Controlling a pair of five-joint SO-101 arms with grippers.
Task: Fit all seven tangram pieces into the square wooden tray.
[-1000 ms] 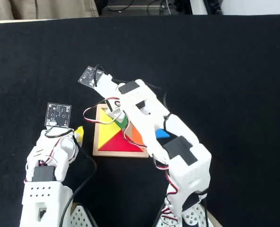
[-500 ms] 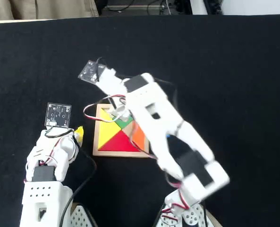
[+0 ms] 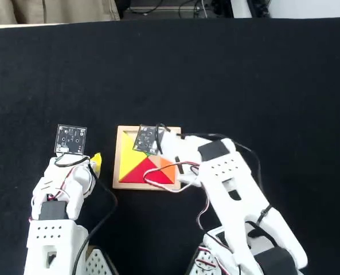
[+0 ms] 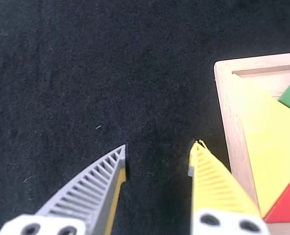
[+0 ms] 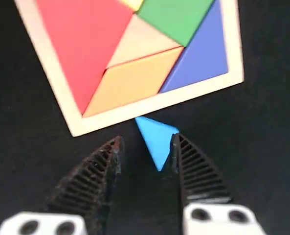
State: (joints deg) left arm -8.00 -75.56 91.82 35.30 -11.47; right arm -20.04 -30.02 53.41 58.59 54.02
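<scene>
The right hand (image 5: 146, 142) is spread, its two ribbed fingers apart and low over the black bench (image 3: 244, 74). Between them lies the light-blue triangle (image 5: 156, 137), flat on the cloth. It sits close against the inner face of the right-hand finger, apart from the left one, and it is not pinched. Its far corner points at the outer rim of the square wooden tray (image 5: 149, 105) and comes right up to it, whether touching or a hair off I cannot tell.

Inside the tray nearest that rim lies the orange parallelogram (image 5: 132, 81). The dark-blue triangle (image 5: 198, 58) lies along one side of it and the big red triangle (image 5: 81, 44) along the other. Between red, orange and the green piece (image 5: 176, 17) is a pale, wood-coloured triangular patch (image 5: 140, 41); I cannot tell whether that is bare tray floor or a piece.

The left hand (image 4: 159, 146) is also spread, one grey finger and one yellow, with nothing between them but black cloth. It is just beside the tray's outer edge on the side away from the right arm. Past that edge lies the yellow triangle (image 4: 267, 147), with green and red at its borders and a strip of bare wood at the tray's corner.

From above, the tray sits between the two arms, and the right arm reaches over its nearer side. Each wrist carries a small dark board (image 3: 70, 139), and whatever is printed on them is too small to read.
</scene>
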